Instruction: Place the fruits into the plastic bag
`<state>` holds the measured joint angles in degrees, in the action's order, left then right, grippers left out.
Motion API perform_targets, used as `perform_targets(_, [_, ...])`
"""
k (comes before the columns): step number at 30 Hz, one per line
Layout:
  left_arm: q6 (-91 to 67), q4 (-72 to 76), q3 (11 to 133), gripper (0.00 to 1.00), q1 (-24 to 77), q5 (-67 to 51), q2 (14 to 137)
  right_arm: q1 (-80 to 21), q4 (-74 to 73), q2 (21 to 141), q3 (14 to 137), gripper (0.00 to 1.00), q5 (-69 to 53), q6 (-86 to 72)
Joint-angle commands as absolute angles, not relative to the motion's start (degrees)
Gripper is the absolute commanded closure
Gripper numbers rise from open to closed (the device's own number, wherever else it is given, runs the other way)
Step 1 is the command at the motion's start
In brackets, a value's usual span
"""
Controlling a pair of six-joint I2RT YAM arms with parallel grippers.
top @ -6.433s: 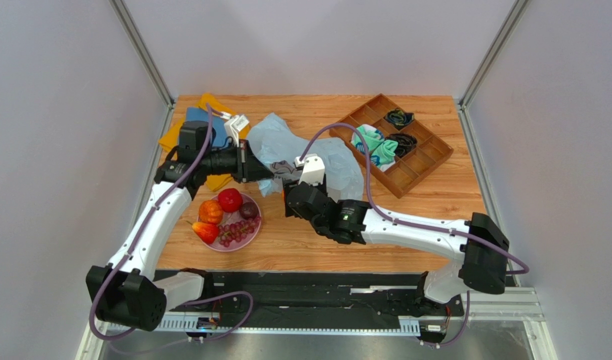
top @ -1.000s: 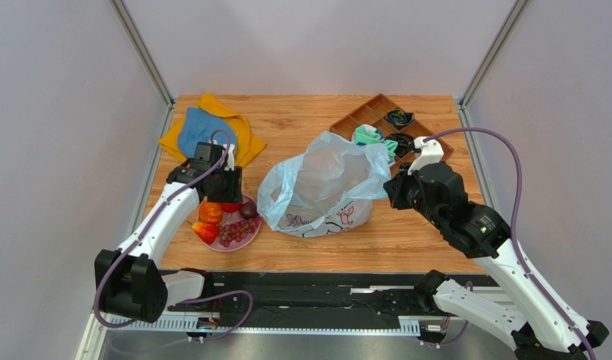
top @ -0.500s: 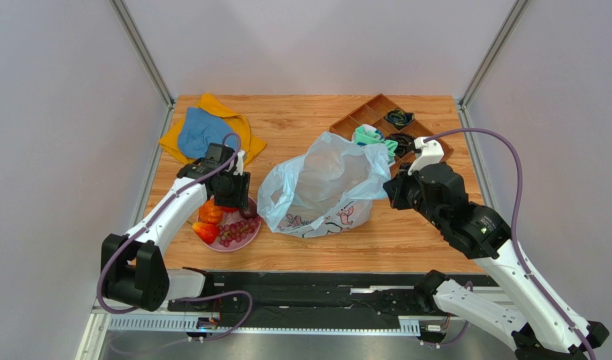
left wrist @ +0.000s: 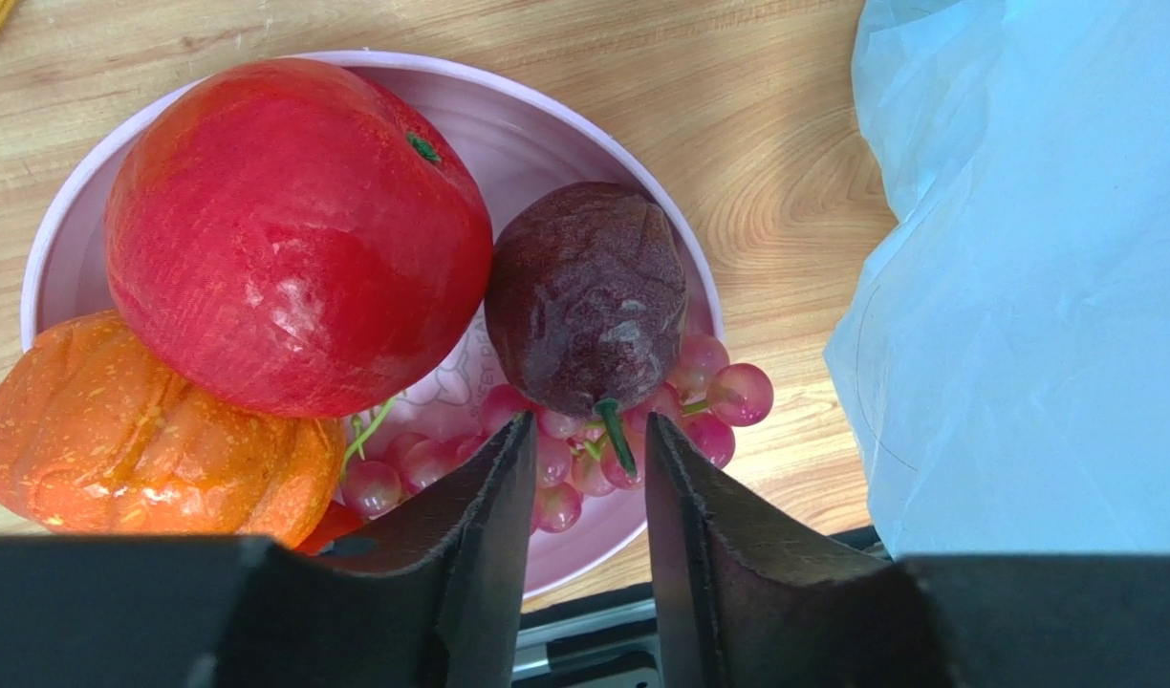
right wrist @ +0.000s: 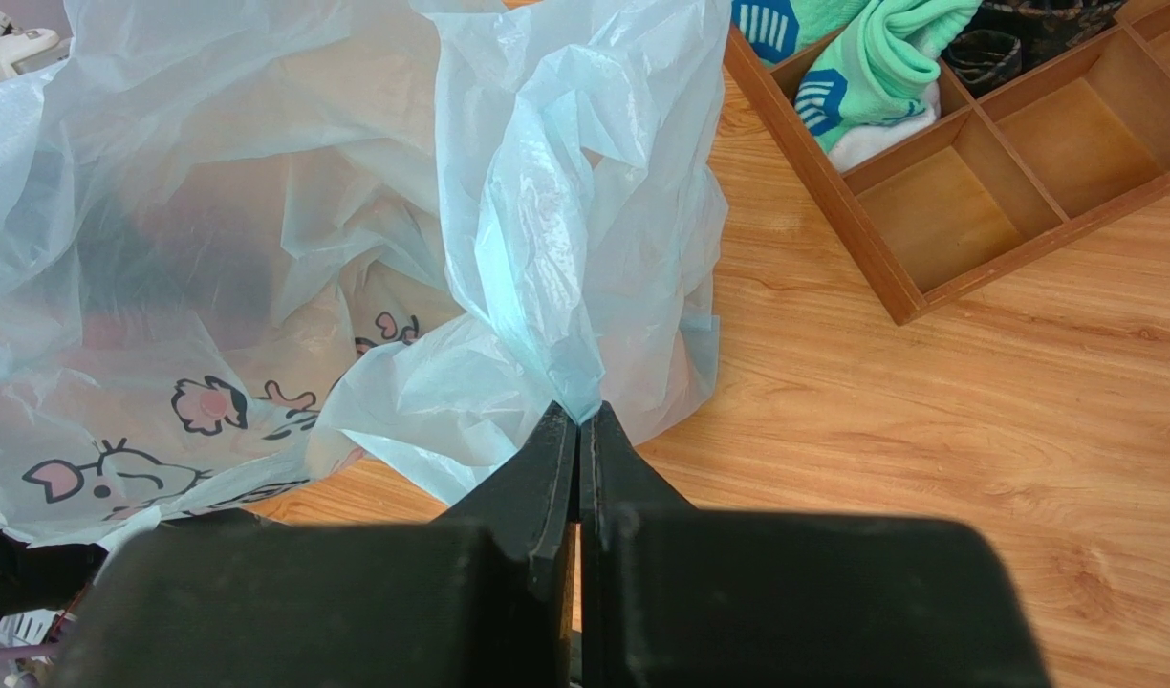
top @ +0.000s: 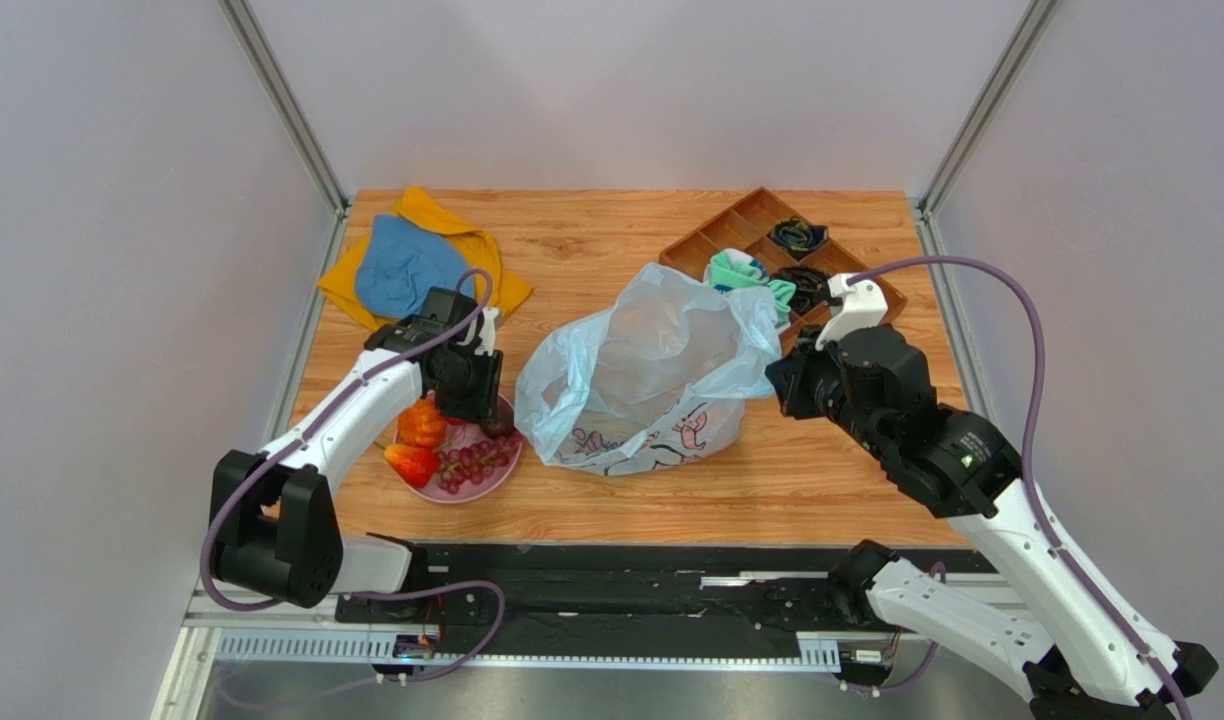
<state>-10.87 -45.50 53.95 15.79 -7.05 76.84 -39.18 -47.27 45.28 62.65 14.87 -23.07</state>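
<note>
The fruits lie on a pink plate (top: 495, 477): a red apple (left wrist: 289, 230), an orange (left wrist: 131, 430), a dark plum (left wrist: 584, 294) and pinkish grapes (left wrist: 720, 394). My left gripper (left wrist: 591, 430) hangs over the plate (left wrist: 548, 129), open. Its jaws stand a little apart on either side of the plum's green stem, just short of the plum itself. The pale blue plastic bag (top: 648, 375) stands puffed up mid-table. My right gripper (right wrist: 578, 419) is shut on a bunched fold of the bag (right wrist: 261, 215) at its right side and holds it up.
A wooden compartment tray (top: 844, 323) with socks and dark items sits at the back right, close behind the right gripper (top: 773, 383). A blue cloth on a yellow cloth (top: 408, 263) lies at the back left. The bag's edge (left wrist: 1036, 287) is just right of the plate.
My left gripper has come down over the plate toward the plum, and its jaws have opened a little. The right gripper has moved up and to the right, lifting the bag.
</note>
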Motion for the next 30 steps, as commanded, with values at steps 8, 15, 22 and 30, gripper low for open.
perform_targets(8, [-9.5, -45.7, 56.5, 0.66, 16.5, -9.6, 78.1, -39.1, -44.9, 44.9, 62.3, 1.0, 15.0, -22.4])
perform_targets(15, [-9.3, -45.5, 57.0, 0.69, 16.6, -10.8, 79.1, -39.2, -44.9, 44.9, 62.0, 1.0, 14.9, -22.7])
perform_targets(22, [-9.4, -45.5, 57.0, 0.86, 16.7, -11.0, 78.7, -39.2, -44.9, 44.8, 61.8, 1.0, 15.0, -22.6])
perform_targets(30, [-9.0, -45.2, 57.0, 1.0, 16.7, -11.4, 77.1, -39.2, -45.1, 45.2, 62.0, 1.0, 14.9, -22.8])
